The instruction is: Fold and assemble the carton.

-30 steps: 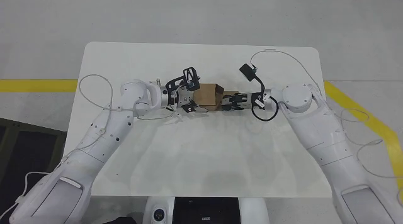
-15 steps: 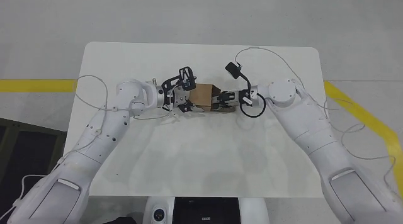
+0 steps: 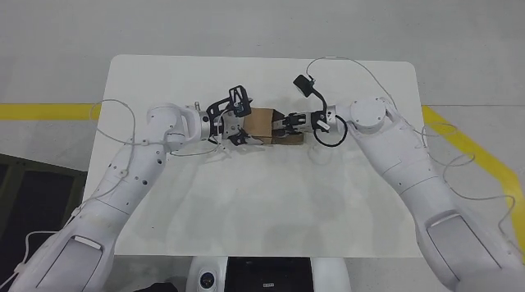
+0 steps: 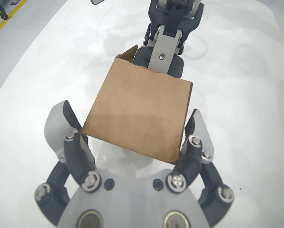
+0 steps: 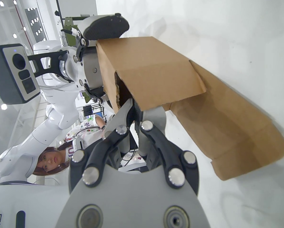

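Observation:
A brown carton (image 3: 262, 121) (image 4: 142, 110) (image 5: 151, 67) is held up above mid-table, slightly toward the far edge. My left gripper (image 3: 244, 123) (image 4: 130, 112) (image 5: 100, 60) spans the carton's left end, fingers spread wide and touching both near corners. My right gripper (image 3: 284, 124) (image 5: 138, 107) (image 4: 162, 58) meets the opposite, open end. Its fingers are pressed together, with the tips tucked under a short folded flap (image 5: 180, 91). Whether a flap is pinched between them is hidden. A long flap (image 5: 227, 131) stretches out above the table toward the right arm.
The white table (image 3: 246, 202) has free room in front of the carton and toward both sides. Thin cables (image 3: 123, 120) (image 3: 369, 75) trail from the arms over the tabletop. Yellow floor tape (image 3: 41, 111) runs past the table.
The carton and both grippers have moved a little to the left. The right gripper has pushed closer into the carton's open end, and the flaps there look more folded in.

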Tool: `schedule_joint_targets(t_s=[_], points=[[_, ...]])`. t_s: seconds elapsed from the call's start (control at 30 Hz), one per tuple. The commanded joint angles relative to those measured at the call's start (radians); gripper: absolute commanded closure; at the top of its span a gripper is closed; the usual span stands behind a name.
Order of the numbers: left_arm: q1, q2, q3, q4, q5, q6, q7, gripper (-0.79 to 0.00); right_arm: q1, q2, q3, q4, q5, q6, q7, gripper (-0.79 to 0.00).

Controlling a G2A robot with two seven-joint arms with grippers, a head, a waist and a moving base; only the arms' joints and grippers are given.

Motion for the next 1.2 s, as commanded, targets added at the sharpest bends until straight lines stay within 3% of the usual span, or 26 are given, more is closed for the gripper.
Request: schedule_joint_targets(t_s=[0.0, 0.23, 0.83, 1.17], points=[[0.001, 0.0, 0.0, -0.005, -0.003, 0.002, -0.004, -0.785, 0.0, 0.0, 0.0, 0.0, 0.001, 0.0, 0.0, 0.0], [0.0, -0.003, 0.004, -0.008, -0.003, 0.005, -0.005, -0.785, -0.01, 0.001, 0.004, -0.008, 0.002, 0.003, -0.017, 0.0], [0.001, -0.006, 0.005, -0.011, 0.001, 0.008, -0.009, -0.785, -0.093, 0.075, 0.13, -0.157, -0.136, 0.115, 0.01, 0.0], [0.0, -0.008, 0.005, -0.014, -0.004, 0.01, -0.009, -0.785, -0.055, 0.053, 0.088, -0.089, -0.142, 0.036, -0.051, 0.0]])
